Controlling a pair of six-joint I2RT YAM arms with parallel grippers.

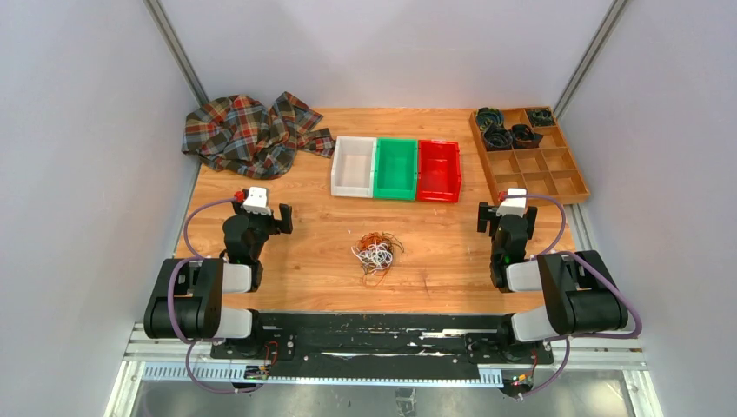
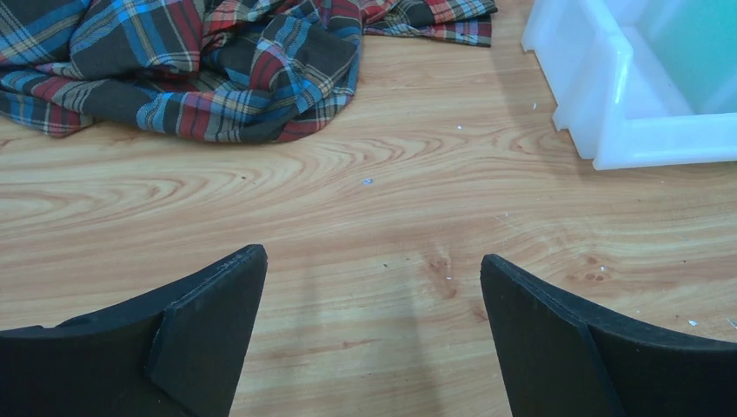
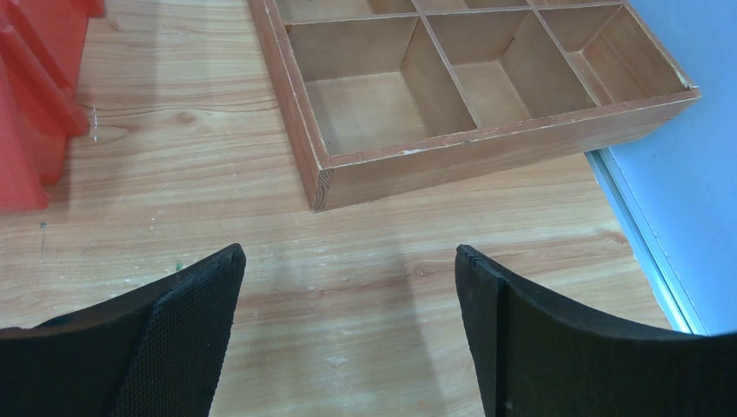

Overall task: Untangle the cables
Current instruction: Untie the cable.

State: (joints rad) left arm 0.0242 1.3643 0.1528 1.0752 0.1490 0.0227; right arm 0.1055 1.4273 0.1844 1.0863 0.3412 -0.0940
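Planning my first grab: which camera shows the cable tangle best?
The top external view: the cables lie in one small knot on the table. Neither wrist view shows them; the left looks at the plaid cloth, the right at the wooden tray.

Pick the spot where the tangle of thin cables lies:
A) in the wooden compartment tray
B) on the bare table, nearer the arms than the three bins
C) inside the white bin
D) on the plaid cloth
B: the cables lie heaped on the wood of the table, on the near side of the green bin and outside every container.
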